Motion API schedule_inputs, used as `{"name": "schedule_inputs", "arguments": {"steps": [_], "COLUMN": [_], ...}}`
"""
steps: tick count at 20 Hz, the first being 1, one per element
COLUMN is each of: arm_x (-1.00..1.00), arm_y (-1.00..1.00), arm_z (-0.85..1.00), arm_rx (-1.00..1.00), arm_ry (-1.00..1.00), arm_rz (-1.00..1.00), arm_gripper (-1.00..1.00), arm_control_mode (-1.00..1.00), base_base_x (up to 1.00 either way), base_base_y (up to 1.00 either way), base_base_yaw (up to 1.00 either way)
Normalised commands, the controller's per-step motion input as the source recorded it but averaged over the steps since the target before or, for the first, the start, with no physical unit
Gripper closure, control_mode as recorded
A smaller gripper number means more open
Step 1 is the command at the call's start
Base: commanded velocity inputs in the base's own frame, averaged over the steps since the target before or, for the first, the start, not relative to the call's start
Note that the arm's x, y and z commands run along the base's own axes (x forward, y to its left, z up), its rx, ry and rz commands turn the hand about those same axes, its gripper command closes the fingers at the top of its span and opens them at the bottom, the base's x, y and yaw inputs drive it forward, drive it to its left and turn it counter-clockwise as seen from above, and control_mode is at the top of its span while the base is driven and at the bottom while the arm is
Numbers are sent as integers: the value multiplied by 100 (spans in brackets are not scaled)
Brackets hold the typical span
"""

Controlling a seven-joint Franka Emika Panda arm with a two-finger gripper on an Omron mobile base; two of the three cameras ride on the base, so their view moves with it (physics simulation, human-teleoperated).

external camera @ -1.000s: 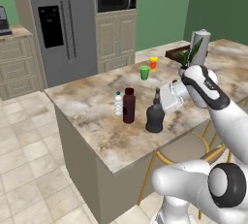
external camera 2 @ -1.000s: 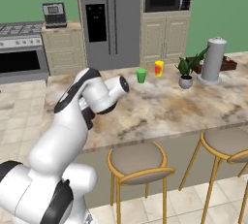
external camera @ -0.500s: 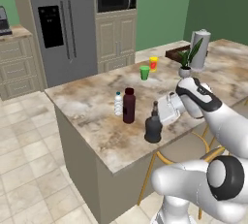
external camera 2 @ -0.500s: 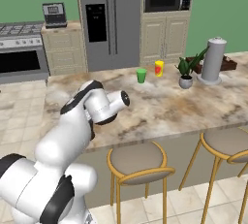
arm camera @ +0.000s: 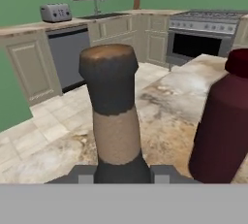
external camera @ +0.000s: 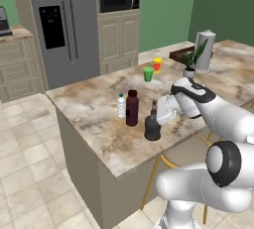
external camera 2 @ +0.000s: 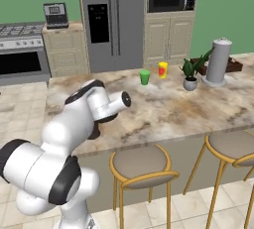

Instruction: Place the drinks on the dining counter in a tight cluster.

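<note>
- On the dining counter (external camera: 94, 109), the water bottle (external camera: 121, 106) stands just left of the maroon bottle (external camera: 132, 107)
- The squat bottle (external camera: 152, 123) stands nearer the front edge (upright)
- Two cups (external camera: 152, 70) stand behind, close together

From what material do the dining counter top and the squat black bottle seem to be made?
Dining counter: looks like polished stone, with beige-brown marbled veining on its top. Squat black bottle: probably dark glass, opaque with a slight sheen; in the hand view its neck shows a matte tan band.

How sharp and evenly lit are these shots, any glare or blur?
Left base view: flat even light, soft blur, faint shadow under the black bottle. Right base view: equally soft, no glare on the dining counter. Hand view: bottle neck looms large, maroon bottle beside it, edges fuzzy.
</note>
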Motion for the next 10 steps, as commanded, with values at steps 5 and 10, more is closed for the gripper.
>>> {"name": "schedule_inputs", "arguments": {"steps": [5,10], "arm_x": [16,18], "arm_y": [0,0], "arm_z": [-9,-4], "arm_rx": [1,0], "arm_ry": [5,3], "arm_rz": [-2,0], "arm_gripper": [100,100], "arm_control_mode": [-100,-100], "base_base_x": [0,0], "base_base_y": [0,0], "base_base_yaw": [0,0]}}
